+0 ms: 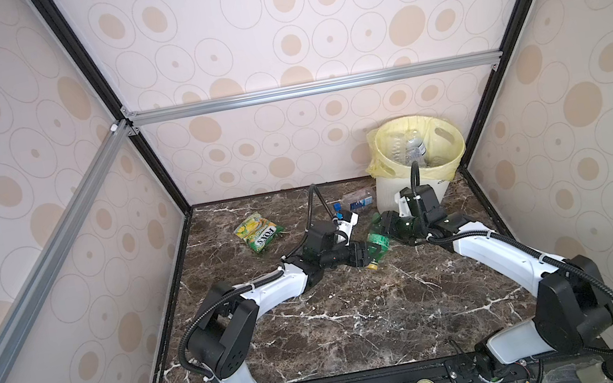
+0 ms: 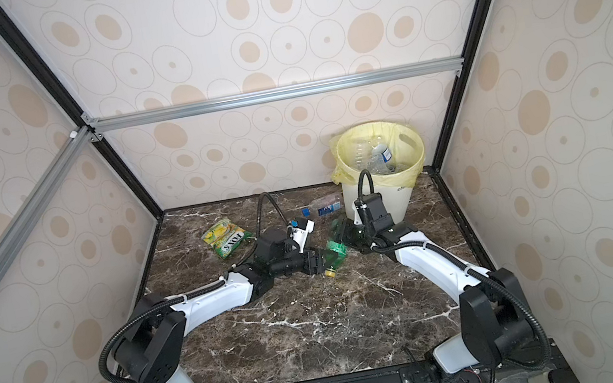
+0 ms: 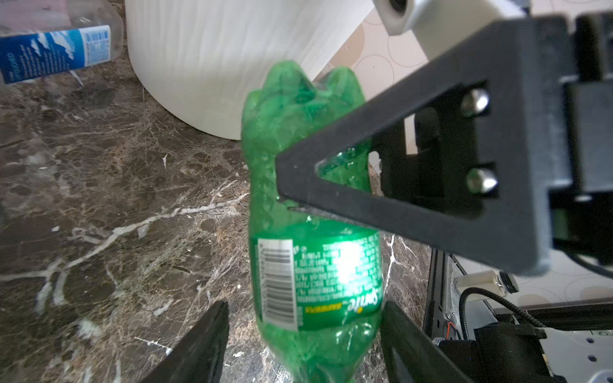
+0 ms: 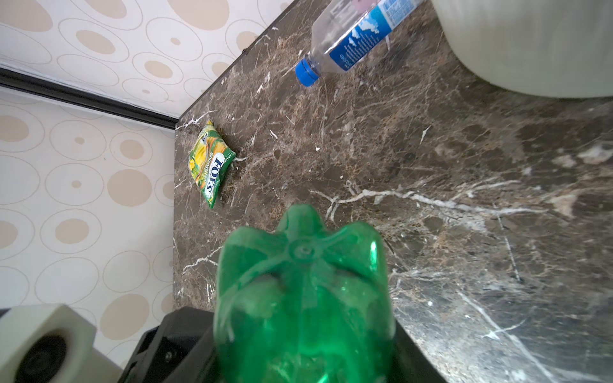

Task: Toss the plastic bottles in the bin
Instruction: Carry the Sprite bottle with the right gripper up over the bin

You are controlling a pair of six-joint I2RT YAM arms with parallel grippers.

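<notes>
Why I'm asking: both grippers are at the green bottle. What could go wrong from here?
The right gripper pinches the green bottle only near its base, while the left gripper stands open around the shoulder; it might sag or slip out.
The rim of the bin stands higher than the bottle; a low swing could hit its wall or the clear bottle beside it.
</notes>
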